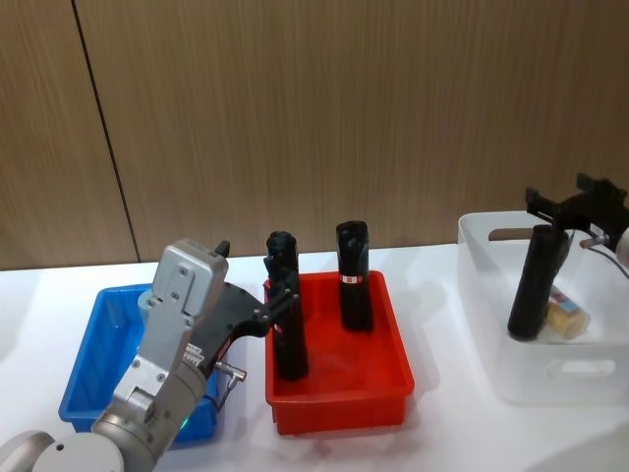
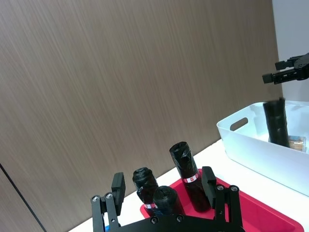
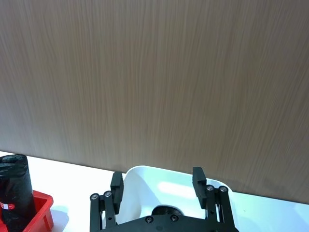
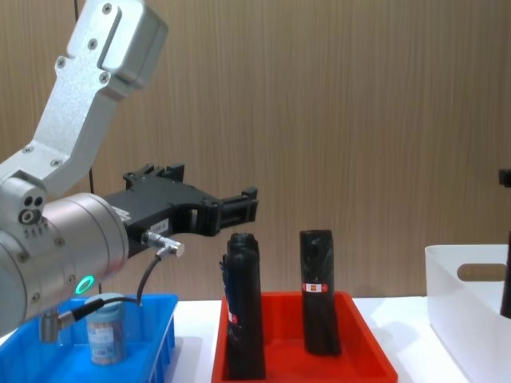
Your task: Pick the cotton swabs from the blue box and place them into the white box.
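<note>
Wood-grain panelling backs a white table on which three bins stand in a row: the blue box toward the left edge, a red bin at the middle, and the white box at the right edge. One tub of cotton swabs is seen upright in the blue box in the chest view; whether others remain there cannot be told. Three black wrapped cylinders stand upright in the red bin. A fourth black cylinder stands in the white box beside a small pale tub lying on the floor of that box, likely swabs already delivered. The left gripper is held raised near the border between the blue box and the red bin, its fingers spread and nothing between them. The right gripper is poised directly above the black cylinder in the white box, its fingers also spread and empty. The main risk is judged to be a wrong pick: the left gripper points toward the near black cylinder, which could be seized or toppled instead of the swabs. A descent from this position could also catch the wall of the blue box.
</note>
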